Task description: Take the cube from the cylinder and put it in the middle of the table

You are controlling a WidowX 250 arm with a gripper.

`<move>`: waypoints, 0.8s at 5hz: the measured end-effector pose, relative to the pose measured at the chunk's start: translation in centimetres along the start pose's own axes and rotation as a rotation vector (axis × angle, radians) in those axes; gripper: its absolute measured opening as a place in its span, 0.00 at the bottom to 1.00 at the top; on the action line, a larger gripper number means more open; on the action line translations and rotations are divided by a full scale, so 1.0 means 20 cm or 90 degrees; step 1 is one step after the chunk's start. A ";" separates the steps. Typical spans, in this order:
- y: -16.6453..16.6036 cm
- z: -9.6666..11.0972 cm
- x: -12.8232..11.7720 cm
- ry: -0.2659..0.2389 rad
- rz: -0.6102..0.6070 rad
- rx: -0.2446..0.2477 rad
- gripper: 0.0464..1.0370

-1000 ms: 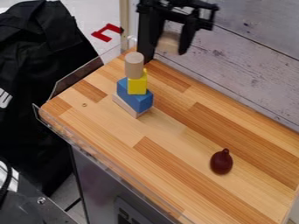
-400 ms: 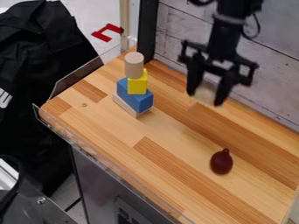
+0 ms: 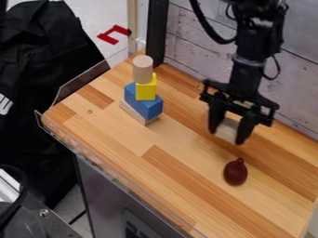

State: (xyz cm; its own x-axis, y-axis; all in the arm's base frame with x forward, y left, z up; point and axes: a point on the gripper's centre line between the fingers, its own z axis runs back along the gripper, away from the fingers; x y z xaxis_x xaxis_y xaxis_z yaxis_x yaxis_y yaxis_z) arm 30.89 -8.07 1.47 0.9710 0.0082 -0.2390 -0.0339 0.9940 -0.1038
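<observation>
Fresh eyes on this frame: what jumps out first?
The black gripper, upper right, with a pale block between its jaws. Then the stack at upper left: wooden cylinder on yellow block on blue block. Third, the dark red, pear-shaped object on the table, lower right.

From my end, bkgd wall (image 3: 199, 56) is whitewashed planks w/ dark seams, right behind the counter (image 3: 112, 135). That's striped wood, lt. & med. brown, w/ clear edging (image 3: 81, 86) along the L side of my view & a soft sheen near the wall. Blk post (image 3: 157, 28) stands at the far corner; pale floor (image 3: 81, 9) beyond, red bracket shape (image 3: 113, 34) on it. Blk fabric (image 3: 43, 69) at L, prob. a coat or bag. Gray metallic panel (image 3: 105, 190) below.
</observation>
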 end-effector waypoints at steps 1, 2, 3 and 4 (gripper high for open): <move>0.01 -0.06 0.03 -0.006 -0.006 0.004 0.53; 0.03 -0.07 0.05 -0.017 0.005 -0.003 0.53; 0.06 -0.07 0.06 -0.023 0.011 0.003 0.53; 0.10 -0.07 0.07 -0.025 0.021 0.009 0.53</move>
State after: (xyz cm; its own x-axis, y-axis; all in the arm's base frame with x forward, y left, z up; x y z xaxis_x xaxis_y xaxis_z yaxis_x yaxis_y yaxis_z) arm 31.81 -6.19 -0.39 0.9778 0.0453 -0.2045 -0.0634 0.9945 -0.0829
